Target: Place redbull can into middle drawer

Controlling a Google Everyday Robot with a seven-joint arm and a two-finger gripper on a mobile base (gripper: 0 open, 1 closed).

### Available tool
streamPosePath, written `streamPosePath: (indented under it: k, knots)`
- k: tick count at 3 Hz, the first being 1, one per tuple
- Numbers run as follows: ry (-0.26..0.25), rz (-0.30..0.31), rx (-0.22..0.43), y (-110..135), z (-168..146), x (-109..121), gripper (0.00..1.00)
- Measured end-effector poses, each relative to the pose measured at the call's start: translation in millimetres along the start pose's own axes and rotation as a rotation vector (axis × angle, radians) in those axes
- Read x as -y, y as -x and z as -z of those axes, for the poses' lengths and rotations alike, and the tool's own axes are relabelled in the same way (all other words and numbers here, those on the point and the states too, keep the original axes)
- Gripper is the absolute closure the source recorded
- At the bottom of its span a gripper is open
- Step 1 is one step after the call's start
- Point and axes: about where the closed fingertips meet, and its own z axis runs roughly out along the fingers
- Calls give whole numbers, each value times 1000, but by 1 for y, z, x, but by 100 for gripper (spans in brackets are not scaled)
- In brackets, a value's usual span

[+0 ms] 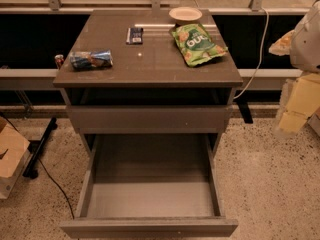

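The redbull can (91,60) lies on its side at the left end of the cabinet top, blue and silver. The middle drawer (150,227) is pulled out toward me at the bottom of the view, and nothing lies in it. My gripper (293,115) hangs at the far right edge of the view, off to the right of the cabinet and above the floor. It is well away from both the can and the drawer, and nothing shows in it.
On the cabinet top (150,66) lie a green snack bag (196,44), a pale bowl (185,15) and a small dark object (134,35). A small red-topped object (59,60) sits behind the left edge. A narrower drawer front (150,118) is closed above. A cardboard box (10,156) stands at the left.
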Motion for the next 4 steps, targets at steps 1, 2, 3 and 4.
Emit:
streamPosePath:
  k: [1,2,3,4]
  knots:
    - [-5,4,20,7,-2,2,0]
    - [2,32,158,51,-22,14,0]
    - [24,60,266,91,-46,25,0]
    - [30,71,363,129,-70,48,0]
